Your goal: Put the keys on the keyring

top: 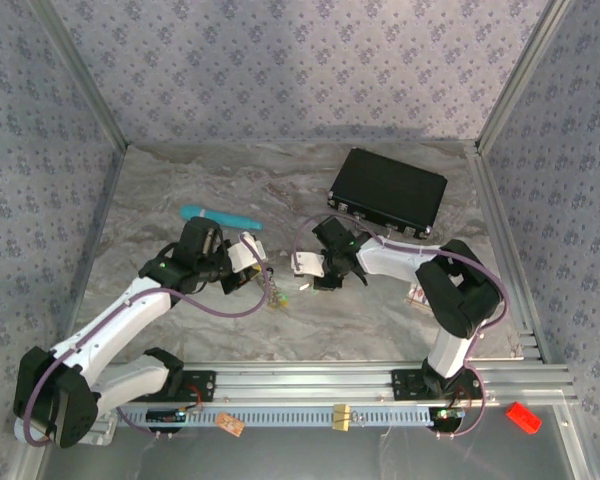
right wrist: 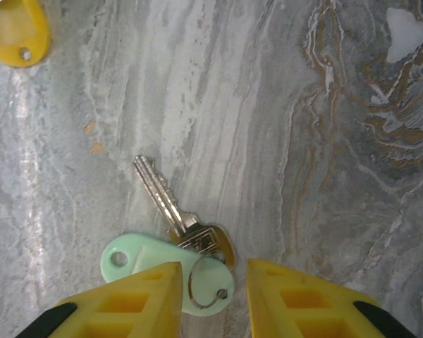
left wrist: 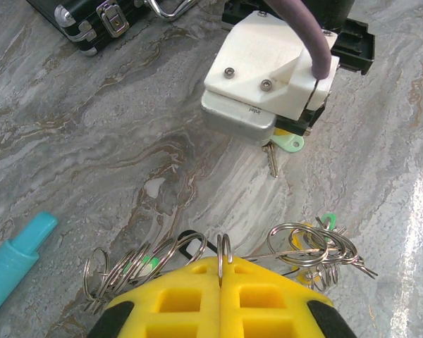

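Observation:
My left gripper point(left wrist: 222, 262) is shut on a thin metal loop of the keyring point(left wrist: 307, 246), a bunch of silvery wire rings hanging above the marble. Green point(left wrist: 327, 220) and yellow key heads sit among those rings. From above, the left gripper point(top: 257, 265) is over this bunch point(top: 277, 297). My right gripper point(right wrist: 213, 271) is open, low over a silver key point(right wrist: 162, 197) with a pale teal-green head point(right wrist: 137, 257) and small wire loop. That key lies between its fingers, untouched. The right gripper point(top: 316, 281) stands close to the right of the left one.
A black case point(top: 388, 190) lies at the back right and a teal pen-like stick point(top: 220, 215) at the back left. A small red-and-white tag point(top: 417, 295) sits by the right arm. A yellow tag point(right wrist: 10, 32) lies apart from the pale key.

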Robot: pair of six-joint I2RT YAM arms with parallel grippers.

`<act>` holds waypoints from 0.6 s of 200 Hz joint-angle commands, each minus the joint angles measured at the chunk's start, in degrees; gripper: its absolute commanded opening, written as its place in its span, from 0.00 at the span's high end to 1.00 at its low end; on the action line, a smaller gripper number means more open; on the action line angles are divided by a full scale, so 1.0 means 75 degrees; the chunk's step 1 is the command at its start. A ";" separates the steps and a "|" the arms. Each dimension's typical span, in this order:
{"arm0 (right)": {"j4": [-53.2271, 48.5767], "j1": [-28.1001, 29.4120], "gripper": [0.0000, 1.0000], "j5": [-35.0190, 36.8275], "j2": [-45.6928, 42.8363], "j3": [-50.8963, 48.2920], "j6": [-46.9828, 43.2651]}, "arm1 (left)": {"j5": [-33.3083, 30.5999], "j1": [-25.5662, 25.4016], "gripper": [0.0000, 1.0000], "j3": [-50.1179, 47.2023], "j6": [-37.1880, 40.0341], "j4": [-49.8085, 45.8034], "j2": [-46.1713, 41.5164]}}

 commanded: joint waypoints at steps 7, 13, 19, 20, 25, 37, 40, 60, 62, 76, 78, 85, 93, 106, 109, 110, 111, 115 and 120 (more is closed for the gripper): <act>-0.0258 -0.0023 0.72 0.0097 0.0206 0.0234 -0.0094 | 0.0317 -0.0044 1.00 -0.0003 0.0130 0.0213 -0.0029; -0.0280 -0.0028 0.72 0.0110 0.0202 0.0246 -0.0098 | 0.0317 -0.0048 1.00 -0.0003 0.0134 0.0221 -0.0031; -0.0300 -0.0026 0.73 0.0128 0.0210 0.0263 -0.0091 | 0.0317 -0.0045 1.00 -0.0007 0.0132 0.0214 -0.0029; -0.0300 -0.0026 0.73 0.0125 0.0217 0.0261 -0.0090 | 0.0317 -0.0043 1.00 -0.0010 0.0133 0.0213 -0.0029; -0.0313 -0.0023 0.74 0.0144 0.0223 0.0259 -0.0094 | 0.0315 -0.0050 1.00 -0.0008 0.0133 0.0214 -0.0029; -0.0346 -0.0026 0.74 0.0169 0.0228 0.0276 -0.0111 | 0.0323 -0.0051 1.00 -0.0009 0.0133 0.0215 -0.0028; -0.0354 -0.0029 0.74 0.0179 0.0232 0.0278 -0.0111 | 0.0317 -0.0052 1.00 -0.0002 0.0134 0.0213 -0.0023; -0.0374 -0.0014 0.74 0.0254 0.0246 0.0274 -0.0141 | 0.0311 -0.0047 1.00 -0.0001 0.0134 0.0213 -0.0018; -0.0372 -0.0014 0.74 0.0261 0.0247 0.0271 -0.0145 | 0.0315 -0.0051 1.00 -0.0001 0.0134 0.0207 -0.0027; -0.0356 -0.0014 0.74 0.0296 0.0248 0.0272 -0.0137 | 0.0316 -0.0044 1.00 -0.0001 0.0134 0.0201 -0.0029; -0.0350 -0.0014 0.74 0.0307 0.0257 0.0277 -0.0141 | 0.0316 -0.0041 1.00 -0.0001 0.0134 0.0201 -0.0029; -0.0349 -0.0014 0.74 0.0330 0.0260 0.0274 -0.0136 | 0.0317 -0.0049 1.00 -0.0005 0.0134 0.0201 -0.0029; -0.0343 -0.0017 0.75 0.0341 0.0282 0.0282 -0.0136 | 0.0318 -0.0050 1.00 -0.0008 0.0133 0.0198 -0.0028; -0.0352 -0.0019 0.77 0.0338 0.0284 0.0293 -0.0136 | 0.0317 -0.0051 1.00 -0.0007 0.0127 0.0201 -0.0029; -0.0359 -0.0013 0.78 0.0334 0.0283 0.0292 -0.0138 | 0.0317 -0.0043 1.00 -0.0005 0.0133 0.0201 -0.0029; -0.0365 -0.0014 0.78 0.0334 0.0289 0.0293 -0.0142 | 0.0317 -0.0041 1.00 -0.0003 0.0127 0.0201 -0.0029; -0.0363 -0.0014 0.79 0.0333 0.0286 0.0293 -0.0138 | 0.0317 -0.0047 1.00 -0.0002 0.0130 0.0201 -0.0029; -0.0360 -0.0020 0.80 0.0336 0.0289 0.0288 -0.0136 | 0.0317 -0.0051 1.00 -0.0006 0.0133 0.0201 -0.0028; -0.0367 -0.0008 0.81 0.0333 0.0286 0.0288 -0.0140 | 0.0309 -0.0049 1.00 -0.0001 0.0129 0.0201 -0.0015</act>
